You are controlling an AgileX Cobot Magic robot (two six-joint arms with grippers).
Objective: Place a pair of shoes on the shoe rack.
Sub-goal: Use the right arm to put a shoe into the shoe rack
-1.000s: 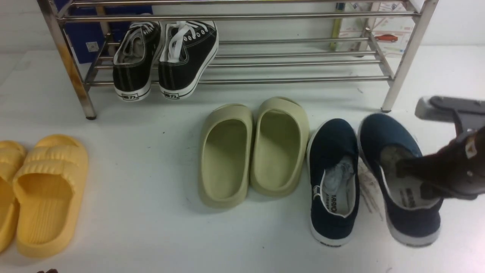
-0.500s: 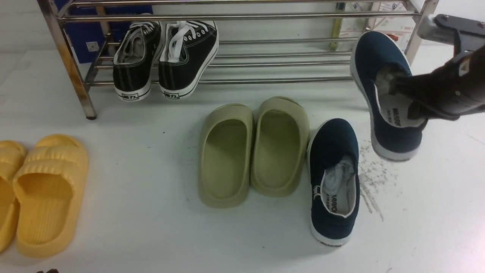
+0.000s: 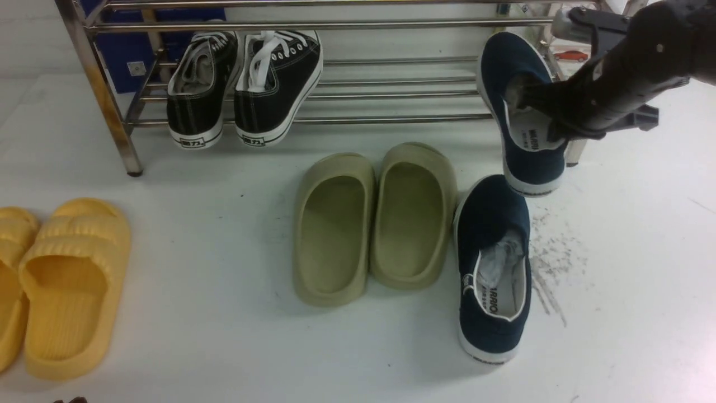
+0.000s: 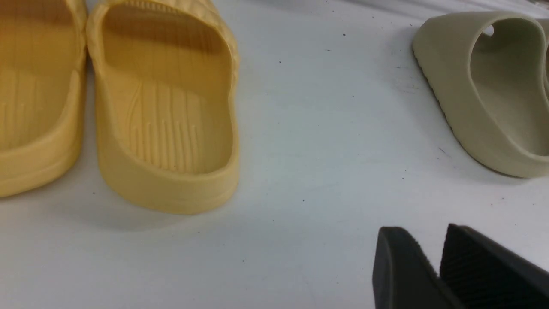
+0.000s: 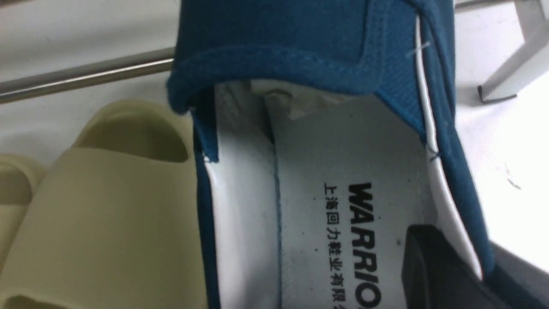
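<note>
front view: the right gripper (image 3: 545,115), jaws clenched on the lifted shoe (image 3: 526,162), has carried it from the counter (image 3: 224,168) at lower right up to the shoe rack (image 3: 391,118) at upper right; it is not yet resting there. the second shoe (image 3: 492,224) still lies by the olive slides (image 3: 375,224). black sneakers (image 3: 246,84) fill the rack's left.
left wrist view: the left gripper (image 4: 437,274), jaws slightly parted and empty, hovers near the yellow slides (image 4: 163,128).
right wrist view: 1 pad (image 5: 433,266) presses the inside of the shoe's side wall.

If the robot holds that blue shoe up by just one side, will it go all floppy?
Probably not: the lifted blue shoe looks straight, though the right gripper pinches only one side wall. It's likely light, being canvas. The soft wall might crease a bit.
</note>
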